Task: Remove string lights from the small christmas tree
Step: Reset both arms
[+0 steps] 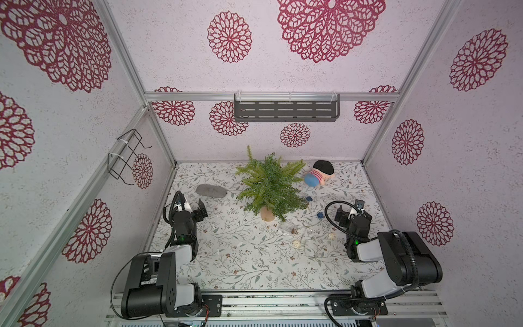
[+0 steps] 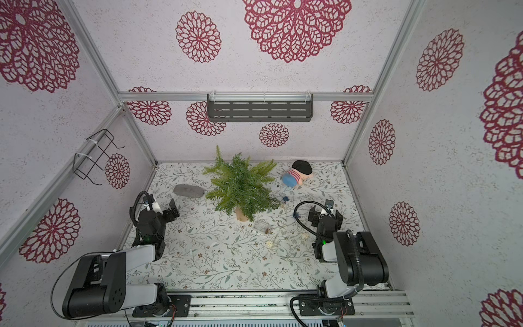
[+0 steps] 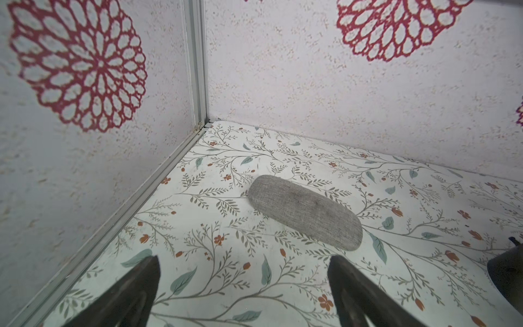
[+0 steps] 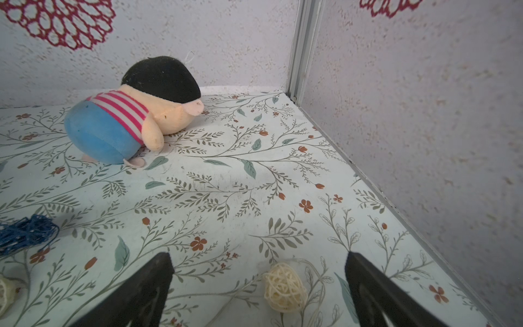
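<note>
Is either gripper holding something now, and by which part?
Nothing is held. The left gripper and the right gripper are both open and empty; the string lights lie loose on the table.

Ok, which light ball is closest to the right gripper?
The cream ball between the right gripper's fingers in its wrist view; the blue ball and other cream one lie off to the side.

The left arm [image 1: 181, 226] and right arm [image 1: 396, 254] are folded back at their own sides, elbows up, wrists tipped forward. The left gripper [image 3: 243, 259] is spread wide with nothing held. Same deal for the right gripper [image 4: 259, 254].
</note>
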Controlling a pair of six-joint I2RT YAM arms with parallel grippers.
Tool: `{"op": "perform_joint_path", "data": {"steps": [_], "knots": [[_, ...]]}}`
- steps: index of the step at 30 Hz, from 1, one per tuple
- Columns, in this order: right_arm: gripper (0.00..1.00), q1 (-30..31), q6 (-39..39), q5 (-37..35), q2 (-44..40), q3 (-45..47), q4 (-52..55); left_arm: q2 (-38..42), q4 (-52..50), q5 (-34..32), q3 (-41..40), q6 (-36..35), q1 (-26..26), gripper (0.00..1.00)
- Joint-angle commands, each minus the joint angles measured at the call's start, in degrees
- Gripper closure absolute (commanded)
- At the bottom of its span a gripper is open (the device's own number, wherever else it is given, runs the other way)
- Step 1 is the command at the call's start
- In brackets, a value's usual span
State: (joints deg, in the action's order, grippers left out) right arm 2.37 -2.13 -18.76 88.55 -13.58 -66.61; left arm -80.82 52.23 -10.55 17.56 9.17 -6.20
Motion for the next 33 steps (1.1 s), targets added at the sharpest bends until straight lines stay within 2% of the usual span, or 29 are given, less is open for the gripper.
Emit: {"op": "perform_joint_path", "data": {"steps": [1, 3, 8, 12, 13, 17, 18, 33], "knots": [[0.01, 0.1, -0.3, -0.2, -0.7, -0.5, -2.7, -6.4, 12.3, 1.3, -1.7, -1.3, -1.0, 0.03], [0.01, 0.1, -0.4, -0.1, -0.6, -0.5, -2.7, -9.2, 15.1, 2.3, -1.4, -1.8, -1.0, 0.03], [0.01, 0.2, -0.4, -0.2, -0.7, -0.5, -2.7, -8.0, -1.0, -2.6, 5.9, -0.2, -1.1, 0.03], [0.01, 0.2, -0.4, -0.1, -0.7, -0.5, -2.8, -8.3, -1.9, -3.1, 6.6, -0.4, -0.7, 0.03], [0.01, 0.2, -0.3, -0.1, -0.6, -0.6, -2.7, -8.3, -1.5, -1.8, 6.5, -0.7, -0.8, 0.03], [0.01, 0.2, -0.3, -0.2, -0.6, -0.5, -2.7, -7.8, -2.1, 14.0, 6.4, -2.4, -4.0, 0.03], [0.01, 0.2, -0.4, -0.2, -0.7, -0.5, -2.7, -8.1, -0.6, 15.6, 6.0, -2.4, -4.3, 0.03], [0.01, 0.2, -0.3, -0.2, -0.6, -0.5, -2.8, -8.2, -0.8, 15.1, 6.0, -2.2, -4.3, 0.03]]}}
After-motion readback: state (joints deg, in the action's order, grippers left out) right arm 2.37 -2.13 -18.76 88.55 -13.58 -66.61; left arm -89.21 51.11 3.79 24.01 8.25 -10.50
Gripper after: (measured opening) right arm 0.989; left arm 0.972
